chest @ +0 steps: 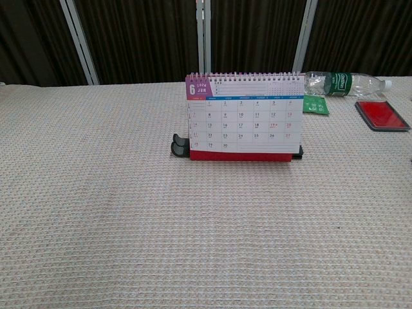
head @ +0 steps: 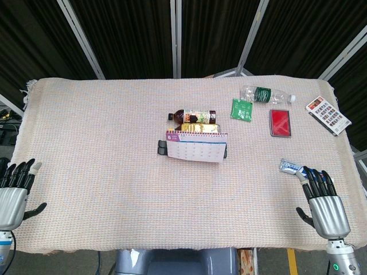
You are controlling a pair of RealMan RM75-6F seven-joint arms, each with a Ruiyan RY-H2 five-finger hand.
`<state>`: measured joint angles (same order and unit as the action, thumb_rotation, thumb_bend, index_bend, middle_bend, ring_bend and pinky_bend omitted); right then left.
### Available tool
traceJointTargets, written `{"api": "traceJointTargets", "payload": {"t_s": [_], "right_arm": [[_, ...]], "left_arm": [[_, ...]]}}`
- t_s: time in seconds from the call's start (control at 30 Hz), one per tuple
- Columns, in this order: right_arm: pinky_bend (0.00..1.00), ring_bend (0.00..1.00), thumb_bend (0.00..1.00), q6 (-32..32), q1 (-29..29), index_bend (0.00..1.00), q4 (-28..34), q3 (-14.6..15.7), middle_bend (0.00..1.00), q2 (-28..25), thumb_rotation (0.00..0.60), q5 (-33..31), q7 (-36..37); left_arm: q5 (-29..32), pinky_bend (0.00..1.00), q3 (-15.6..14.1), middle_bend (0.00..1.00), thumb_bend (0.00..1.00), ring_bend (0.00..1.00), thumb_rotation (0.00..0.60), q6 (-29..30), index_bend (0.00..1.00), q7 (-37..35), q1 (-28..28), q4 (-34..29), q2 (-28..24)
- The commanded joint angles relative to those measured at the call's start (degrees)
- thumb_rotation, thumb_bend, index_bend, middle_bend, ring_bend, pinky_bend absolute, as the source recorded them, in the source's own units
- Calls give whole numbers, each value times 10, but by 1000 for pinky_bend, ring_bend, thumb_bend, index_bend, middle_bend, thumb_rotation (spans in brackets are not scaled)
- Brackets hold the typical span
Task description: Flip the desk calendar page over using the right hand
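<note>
A spiral-bound desk calendar (head: pixel 195 146) (chest: pixel 245 116) stands upright at the table's middle, its June page facing me over a red base. My right hand (head: pixel 324 202) hovers above the table's near right edge, fingers apart, holding nothing, far from the calendar. Above the near left edge hovers my left hand (head: pixel 15 191), likewise open with nothing in it. Neither hand shows in the chest view.
A brown bottle (head: pixel 193 117) lies just behind the calendar. Back right are a clear plastic bottle (head: pixel 265 94) (chest: pixel 341 83), a green packet (head: pixel 241 109), a red stamp pad (head: pixel 281 122) (chest: pixel 381 115) and a printed card (head: pixel 327 115). A small tube (head: pixel 290 167) lies by my right fingertips.
</note>
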<state>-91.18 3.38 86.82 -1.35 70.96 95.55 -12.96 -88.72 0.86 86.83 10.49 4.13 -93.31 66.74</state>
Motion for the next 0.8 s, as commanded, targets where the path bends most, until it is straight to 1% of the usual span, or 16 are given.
{"api": "traceJointTargets", "payload": {"t_s": [0.03, 0.57, 0.6, 0.63, 0.67, 0.7, 0.73, 0.8], "right_arm": [[0, 0, 110, 0, 0, 0, 0, 0, 0, 0, 600, 0, 0], [0, 0, 110, 7, 1, 0, 5, 3, 0, -2, 600, -1, 17], [49, 37, 110, 8, 2, 0, 6, 2, 41, 0, 600, -1, 18], [181, 157, 118, 8, 3, 0, 8, 1, 166, 2, 600, -2, 19], [289, 262, 128, 3, 4, 0, 12, -4, 278, 6, 600, -2, 18], [464, 441, 156, -1, 5, 5, 14, -9, 469, 9, 600, -1, 17], [579, 572, 194, -4, 8, 15, 21, -14, 612, 16, 600, -1, 22], [668, 681, 268, 14, 20, 31, 47, -20, 733, 25, 600, -9, 48]], "left_arm": [[0, 0, 0, 0, 119, 0, 600, 0, 0, -1, 0, -1, 0], [-1, 0, 3, 0, 117, 0, 600, -1, 0, -3, 3, -4, -1], [-1, 0, 3, 0, 117, 0, 600, 0, 0, -5, 3, -4, -2], [0, 0, 3, 0, 117, 0, 600, 0, 0, -6, 3, -4, -2], [0, 0, 3, 0, 117, 0, 600, 1, 0, -8, 2, -5, -3], [1, 0, 4, 0, 117, 0, 600, 2, 0, -10, 2, -5, -4], [1, 0, 5, 0, 117, 0, 600, 5, 0, -13, 1, -6, -4], [0, 0, 7, 0, 117, 0, 600, 9, 0, -17, 0, -6, -6]]}}
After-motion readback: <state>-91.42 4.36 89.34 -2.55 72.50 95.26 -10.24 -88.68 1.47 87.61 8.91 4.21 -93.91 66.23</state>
